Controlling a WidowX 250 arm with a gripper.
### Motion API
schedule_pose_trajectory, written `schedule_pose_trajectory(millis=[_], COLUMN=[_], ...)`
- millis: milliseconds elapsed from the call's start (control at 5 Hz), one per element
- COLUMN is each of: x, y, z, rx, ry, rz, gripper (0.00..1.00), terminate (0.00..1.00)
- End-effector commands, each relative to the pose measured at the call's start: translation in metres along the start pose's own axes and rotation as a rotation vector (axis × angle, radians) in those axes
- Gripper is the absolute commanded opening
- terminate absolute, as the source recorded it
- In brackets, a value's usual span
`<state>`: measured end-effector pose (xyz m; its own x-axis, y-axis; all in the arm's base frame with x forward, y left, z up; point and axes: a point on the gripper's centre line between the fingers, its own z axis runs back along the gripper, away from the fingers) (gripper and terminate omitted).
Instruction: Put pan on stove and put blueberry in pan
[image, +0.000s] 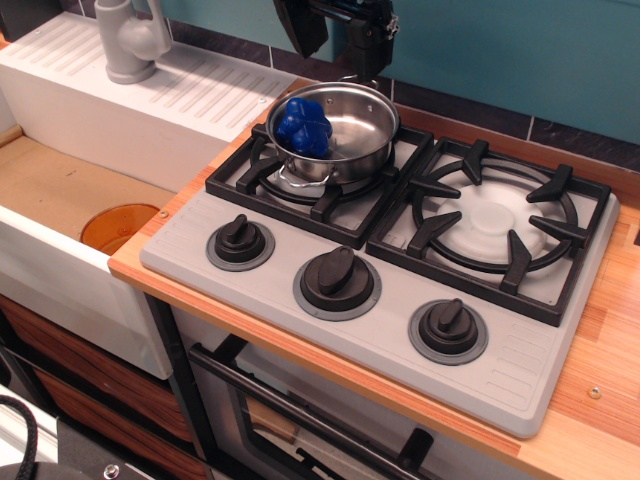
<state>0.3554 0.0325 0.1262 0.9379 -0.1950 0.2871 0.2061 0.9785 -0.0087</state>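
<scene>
The shiny steel pan sits on the left burner grate of the light grey stove. The deep-blue blueberry lies inside the pan, against its left wall. My black gripper hangs above the pan's far rim at the top of the view, open and empty, its two fingers spread apart; one finger is on the left and one on the right.
A white sink unit with ridged drainboard and grey faucet stands to the left. An orange disc lies in the sink basin. The right burner is bare. Three black knobs line the stove front.
</scene>
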Motion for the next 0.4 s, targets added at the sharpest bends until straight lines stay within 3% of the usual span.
schedule_pose_trajectory(millis=[0, 200], x=[0.014, 0.013], y=[-0.009, -0.019], z=[0.032, 0.036], rx=[0.085, 0.09], ry=[-0.037, -0.014], rz=[0.008, 0.028], gripper=[1.0, 1.0], terminate=[0.0, 0.0])
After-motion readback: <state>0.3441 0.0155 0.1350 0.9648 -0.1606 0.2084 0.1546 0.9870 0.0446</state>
